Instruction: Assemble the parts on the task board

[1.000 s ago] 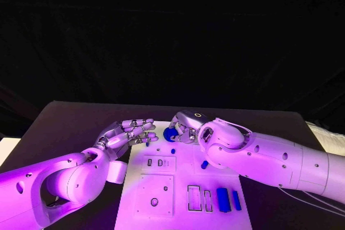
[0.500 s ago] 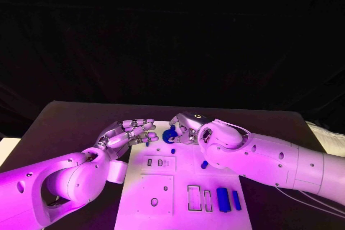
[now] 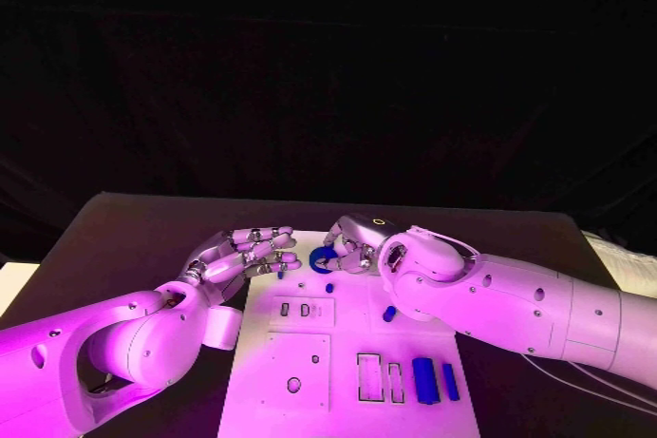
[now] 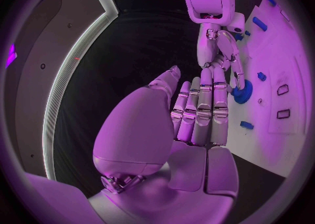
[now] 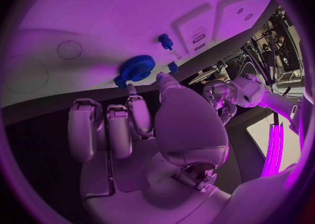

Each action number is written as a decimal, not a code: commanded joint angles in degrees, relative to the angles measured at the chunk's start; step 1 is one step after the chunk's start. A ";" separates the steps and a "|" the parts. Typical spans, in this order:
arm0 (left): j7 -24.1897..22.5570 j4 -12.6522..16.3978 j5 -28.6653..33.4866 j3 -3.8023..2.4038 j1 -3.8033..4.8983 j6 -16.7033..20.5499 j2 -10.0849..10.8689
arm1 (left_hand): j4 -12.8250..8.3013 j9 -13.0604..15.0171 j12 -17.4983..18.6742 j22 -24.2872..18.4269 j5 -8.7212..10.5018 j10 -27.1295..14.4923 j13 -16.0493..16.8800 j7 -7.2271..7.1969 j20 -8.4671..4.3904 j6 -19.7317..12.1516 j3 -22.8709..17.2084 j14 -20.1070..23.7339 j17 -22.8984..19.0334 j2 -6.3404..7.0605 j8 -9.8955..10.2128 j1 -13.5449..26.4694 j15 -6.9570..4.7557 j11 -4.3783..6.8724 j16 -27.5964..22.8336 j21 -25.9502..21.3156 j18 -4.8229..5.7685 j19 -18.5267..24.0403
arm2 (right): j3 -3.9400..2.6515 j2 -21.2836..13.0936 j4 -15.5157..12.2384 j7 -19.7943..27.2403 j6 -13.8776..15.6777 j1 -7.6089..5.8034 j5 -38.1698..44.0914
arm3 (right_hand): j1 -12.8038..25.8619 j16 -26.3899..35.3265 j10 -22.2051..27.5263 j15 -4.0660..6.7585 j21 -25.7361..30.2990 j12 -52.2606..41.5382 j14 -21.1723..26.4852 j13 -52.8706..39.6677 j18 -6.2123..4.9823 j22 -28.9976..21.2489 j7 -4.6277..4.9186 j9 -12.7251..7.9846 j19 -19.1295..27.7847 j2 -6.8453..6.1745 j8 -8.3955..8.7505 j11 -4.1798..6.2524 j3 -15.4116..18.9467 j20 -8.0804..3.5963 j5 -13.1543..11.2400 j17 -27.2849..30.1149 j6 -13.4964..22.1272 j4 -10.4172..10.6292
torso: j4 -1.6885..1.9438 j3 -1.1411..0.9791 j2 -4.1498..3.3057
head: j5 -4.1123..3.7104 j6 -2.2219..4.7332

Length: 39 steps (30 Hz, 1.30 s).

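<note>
The left hand (image 3: 247,253) hovers over the far-left edge of the white task board (image 3: 274,362), its fingers (image 4: 197,113) held side by side, lightly curled and closed on nothing. The board lies in the middle of the black tabletop (image 3: 123,229).

Just right of that hand, a blue gear (image 3: 325,258) sits at the far end of the board, and the right hand (image 3: 359,243) pinches it between thumb and fingertips (image 5: 138,113). The right wrist view shows the toothed disc (image 5: 136,68) lying flat against the board's surface, with a fingertip touching its rim. The left wrist view shows the same gear (image 4: 241,90) under the right hand's downward-pointing fingers.

Near the gear, a small blue peg (image 3: 330,288) stands on the board, and a second small blue piece (image 3: 389,314) lies close beside the right forearm. Left of these, two small slots (image 3: 294,310) are cut in a raised panel. Nearer the robot, a square panel with a round hole (image 3: 294,384) takes up the board's left side. To its right are two empty rectangular recesses (image 3: 369,377), then two blue bars (image 3: 436,379) lying side by side along the board's near-right edge. The right arm (image 3: 534,310) crosses above the board's right side.
</note>
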<state>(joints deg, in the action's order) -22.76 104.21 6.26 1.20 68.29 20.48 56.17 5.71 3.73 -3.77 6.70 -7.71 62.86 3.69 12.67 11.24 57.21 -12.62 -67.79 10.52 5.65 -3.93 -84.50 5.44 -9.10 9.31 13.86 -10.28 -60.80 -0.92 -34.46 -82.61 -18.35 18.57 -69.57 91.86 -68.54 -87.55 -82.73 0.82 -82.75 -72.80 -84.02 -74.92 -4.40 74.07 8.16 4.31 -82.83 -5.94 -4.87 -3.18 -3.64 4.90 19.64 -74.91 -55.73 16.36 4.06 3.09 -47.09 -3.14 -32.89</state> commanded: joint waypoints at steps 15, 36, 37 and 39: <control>-0.22 -1.32 0.08 -0.03 0.08 -1.22 -0.16 | -0.51 -0.04 0.17 -0.07 0.23 -0.43 0.03 0.08 0.00 -0.54 0.10 -0.31 0.12 -0.18 0.17 0.10 0.14 -0.05 -0.40 -0.25 0.11 -0.39 | -0.93 -13.77 -5.55 24.98 11.00 0.23 -26.12 | -9.19 -0.38 0.62 -0.02 -0.20 1.10 -5.05 -1.72 1.17 0.27 0.58 -0.42 -0.30 0.93 1.04 -0.34 0.12 0.25 -0.11 -10.78 1.92 -4.64 | -1.25 -0.54 0.71 | 0.17 0.44; -0.27 -3.13 0.10 0.15 -0.10 -2.06 -1.77 | -0.53 -0.03 0.16 -0.08 0.22 -0.43 0.03 0.06 0.00 -0.54 0.10 -0.31 0.14 -0.20 0.17 0.11 0.14 -0.04 -0.42 -0.26 0.11 -0.40 | -1.03 -23.09 0.85 29.91 4.75 4.91 -33.51 | -13.04 -0.52 0.58 0.26 -0.40 1.27 -5.11 -1.65 1.24 0.66 0.29 -0.40 -0.44 0.09 0.97 -0.01 -0.05 -0.02 -1.64 -11.09 0.40 -8.26 | -2.66 -1.84 1.20 | -0.14 0.47; -0.28 -3.17 0.10 0.16 -0.13 -2.12 -1.81 | -0.53 -0.03 0.16 -0.08 0.22 -0.43 0.03 0.06 0.00 -0.54 0.10 -0.31 0.14 -0.20 0.17 0.11 0.14 -0.04 -0.42 -0.26 0.11 -0.40 | -1.04 -22.98 1.18 30.01 4.75 5.23 -33.61 | -13.04 -0.52 0.58 0.26 -0.40 1.27 -5.11 -1.65 1.24 0.66 0.29 -0.40 -0.44 0.09 0.97 -0.01 -0.05 -0.02 -1.64 -11.09 0.40 -8.26 | -2.59 -1.77 1.19 | -0.15 0.47; -0.28 -3.24 0.10 0.17 -0.18 -2.17 -1.87 | -0.53 -0.03 0.16 -0.08 0.22 -0.43 0.03 0.06 0.00 -0.54 0.10 -0.31 0.14 -0.20 0.17 0.11 0.14 -0.04 -0.42 -0.26 0.11 -0.40 | -1.04 -22.73 1.78 30.14 4.75 5.77 -33.74 | -13.07 -0.53 0.59 0.26 -0.41 1.31 -5.11 -1.62 1.24 0.68 0.29 -0.41 -0.45 0.09 0.98 -0.01 -0.04 -0.02 -1.76 -11.12 0.39 -8.32 | -2.49 -1.66 1.16 | -0.14 0.46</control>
<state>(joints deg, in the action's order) -22.70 100.96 6.26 1.37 68.16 19.79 54.46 5.55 3.73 -3.77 6.71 -7.71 62.86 3.69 12.87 11.24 57.00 -12.46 -67.79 10.59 5.65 -3.93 -84.50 5.43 -9.10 9.04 13.86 -10.28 -60.79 -1.94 -57.33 -81.02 10.15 25.09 -63.90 59.10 -81.14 -87.82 -82.40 0.81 -82.99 -71.71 -84.02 -75.05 -3.49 74.71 8.49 3.94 -82.90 -5.88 -3.96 -3.50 -3.65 4.82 18.17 -74.93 -54.97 8.43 1.47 1.39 -45.91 -3.32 -32.37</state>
